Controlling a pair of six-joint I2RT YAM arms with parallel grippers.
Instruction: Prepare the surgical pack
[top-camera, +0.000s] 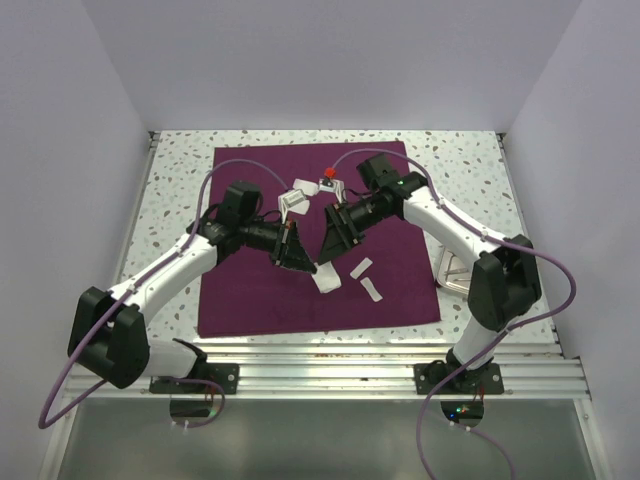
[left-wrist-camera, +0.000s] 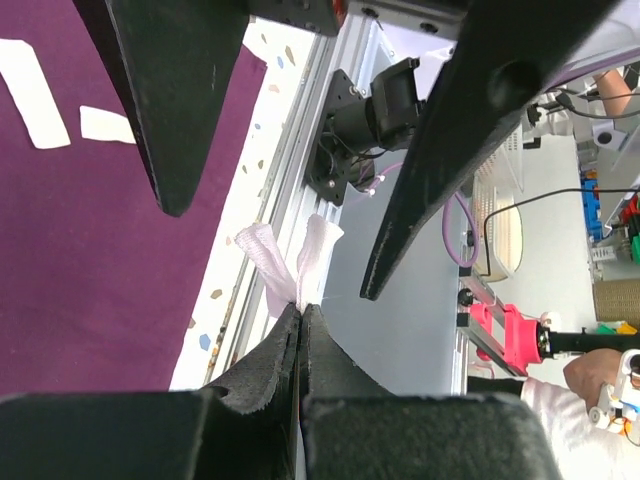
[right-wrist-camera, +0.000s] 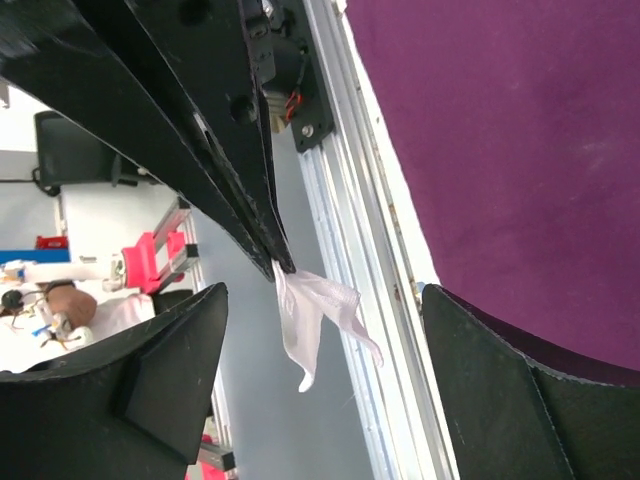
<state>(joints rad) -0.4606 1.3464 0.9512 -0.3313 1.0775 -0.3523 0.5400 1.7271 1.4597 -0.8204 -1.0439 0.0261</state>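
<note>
Top external view – nearest us the plum cloth (top-camera: 260, 300) lies flat on the bench (top-camera: 180, 200), loose gauze pads (top-camera: 372, 290) on its near-right part. Steel tray (top-camera: 452, 272) sits just beside the cloth's right edge. Over mid-cloth we see the left end effector (left-wrist-camera: 301, 312) pressed together, pinching a lifted gauze pad (left-wrist-camera: 318, 250); right end effector (right-wrist-camera: 320, 295) spread, fingers (right-wrist-camera: 170, 370) either side of that pad – apart from it. Farther back, small white bits (top-camera: 295, 198) on the cloth, too small to name.

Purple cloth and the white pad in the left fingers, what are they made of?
The purple cloth looks like matte fabric: no sheen, lying soft and flat. The white pad seems thin woven gauze: fine ribbed texture, limp folds where the left fingers pinch it.
</note>
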